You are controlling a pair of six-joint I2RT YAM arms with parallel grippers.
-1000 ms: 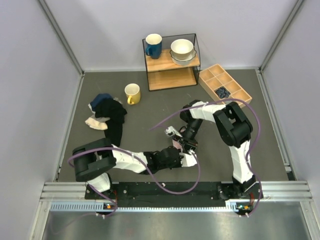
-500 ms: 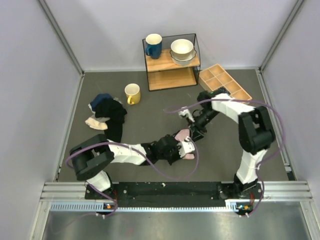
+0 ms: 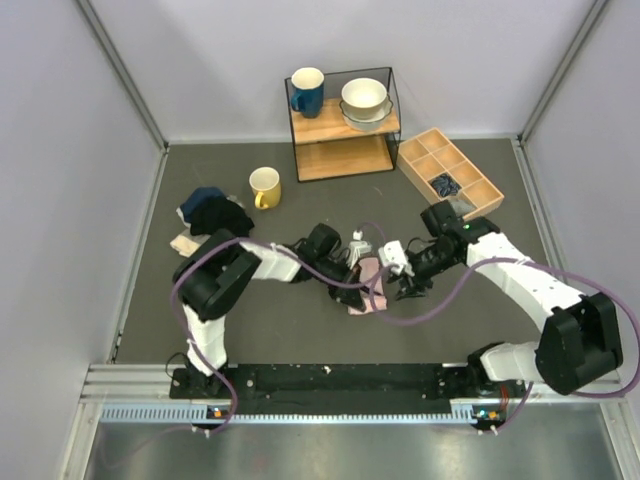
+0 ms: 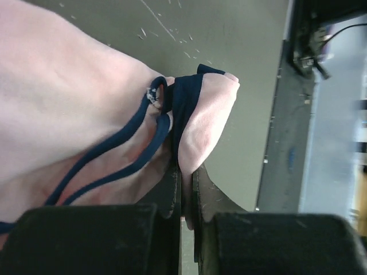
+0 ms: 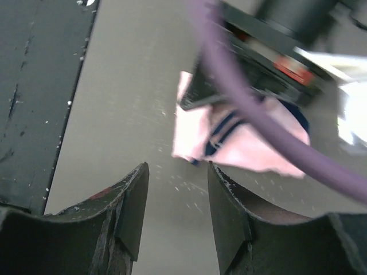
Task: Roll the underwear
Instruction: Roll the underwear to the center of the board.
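The light-pink underwear [image 3: 367,288] with navy edging is bunched near the middle of the table. My left gripper [image 3: 352,272] reaches in from the left and is shut on it. In the left wrist view the fingers [image 4: 184,175] pinch a fold of the pink fabric [image 4: 69,103] beside its navy band. My right gripper [image 3: 405,272] is just right of the underwear, open and empty. In the right wrist view its gripper [image 5: 176,172] is low over the table, with the underwear [image 5: 241,140] a short way ahead.
A yellow mug [image 3: 265,187] stands at the back left. Black garments [image 3: 215,215] and a small beige cloth [image 3: 185,243] lie at the left. A wire shelf [image 3: 343,125] with a blue mug and bowls, and a wooden divider tray [image 3: 450,172], stand at the back.
My left gripper has held the underwear roughly in place near the table's middle. My right gripper let go, rose and is now opening beside it.
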